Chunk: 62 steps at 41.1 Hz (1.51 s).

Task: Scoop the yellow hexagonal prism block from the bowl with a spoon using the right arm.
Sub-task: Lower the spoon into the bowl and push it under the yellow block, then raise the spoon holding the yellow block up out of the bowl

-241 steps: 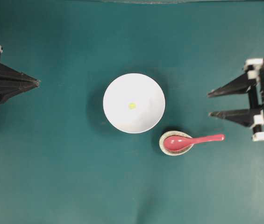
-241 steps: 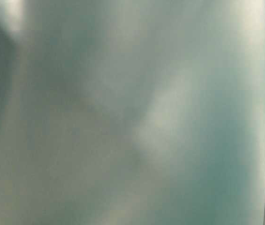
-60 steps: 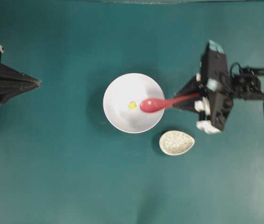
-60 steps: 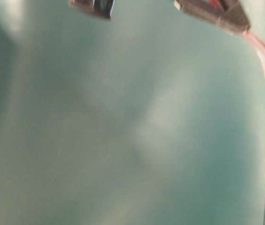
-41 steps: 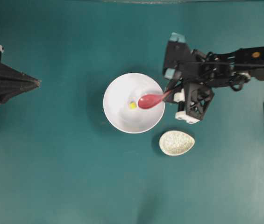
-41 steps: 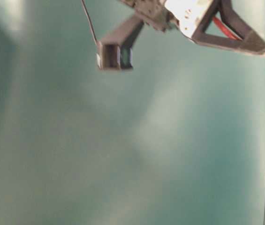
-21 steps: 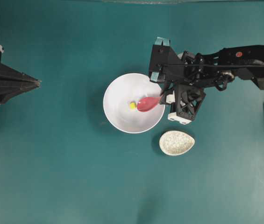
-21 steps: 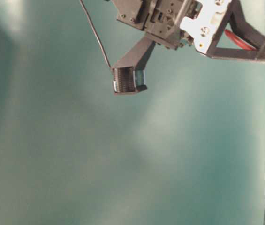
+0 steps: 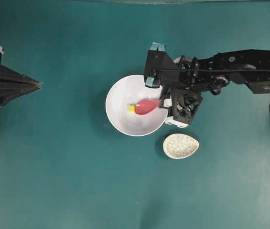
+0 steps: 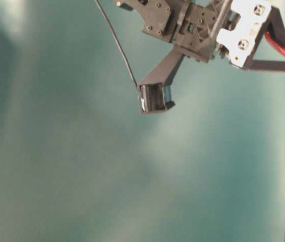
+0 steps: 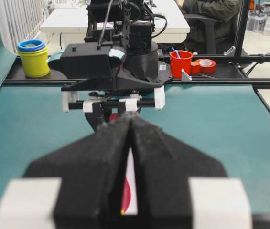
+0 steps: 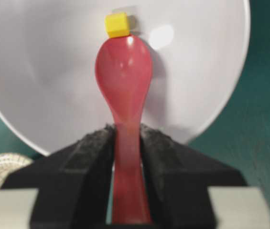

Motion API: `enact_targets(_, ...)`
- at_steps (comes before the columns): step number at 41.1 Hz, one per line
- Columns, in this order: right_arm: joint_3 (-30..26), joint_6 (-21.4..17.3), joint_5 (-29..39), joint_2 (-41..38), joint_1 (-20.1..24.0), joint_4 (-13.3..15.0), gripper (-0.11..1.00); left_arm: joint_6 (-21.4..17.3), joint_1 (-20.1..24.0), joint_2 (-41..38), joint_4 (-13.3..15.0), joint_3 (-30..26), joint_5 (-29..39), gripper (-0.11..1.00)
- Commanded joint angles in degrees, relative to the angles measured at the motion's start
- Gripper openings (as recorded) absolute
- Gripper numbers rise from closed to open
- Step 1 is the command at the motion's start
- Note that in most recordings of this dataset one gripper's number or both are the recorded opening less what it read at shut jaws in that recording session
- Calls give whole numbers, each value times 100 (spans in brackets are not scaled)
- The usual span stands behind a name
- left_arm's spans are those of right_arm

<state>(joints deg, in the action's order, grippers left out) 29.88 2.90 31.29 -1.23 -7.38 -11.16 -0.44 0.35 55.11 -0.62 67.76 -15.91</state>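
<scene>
The white bowl [image 9: 125,125] stands mid-table. In it lies the yellow hexagonal prism block [image 9: 131,109], tiny, left of centre. My right gripper [image 9: 165,101] hangs over the bowl's right rim, shut on the handle of the pink-red spoon [image 9: 145,106]. In the right wrist view the spoon [image 12: 124,76] runs out from between the jaws of the right gripper [image 12: 126,131] into the bowl [image 12: 44,71], and its tip touches the block [image 12: 117,25]. My left gripper [image 9: 38,85] rests shut at the table's left edge, holding nothing.
A small speckled egg-shaped dish [image 9: 180,145] sits just below and right of the bowl, under the right arm. Off the table's far end, in the left wrist view, stand a yellow cup stack [image 11: 33,58] and a red cup [image 11: 180,63].
The right arm has reached further left and the spoon has been carried from the speckled dish into the bowl, up to the block, which has shifted slightly left. The left arm has not moved.
</scene>
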Motion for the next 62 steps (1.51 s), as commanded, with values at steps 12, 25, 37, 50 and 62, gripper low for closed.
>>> enact_targets(12,-352,9,-360,-97,132,0,25,-18,9,-53,-18,-105,-26,1)
enact_targets(25,-387,9,-896,-114,149,-26,25,-18,9,-53,-18,-97,-26,1)
enact_targets(37,-387,9,-1090,-114,141,-26,25,-18,9,-53,-18,-97,-26,1)
enact_targets(50,-360,-26,-1239,0,149,-35,25,-18,9,-53,-18,-97,-18,1)
enact_targets(62,-193,-62,-1503,149,141,-44,25,-18,9,-53,-18,-97,18,1)
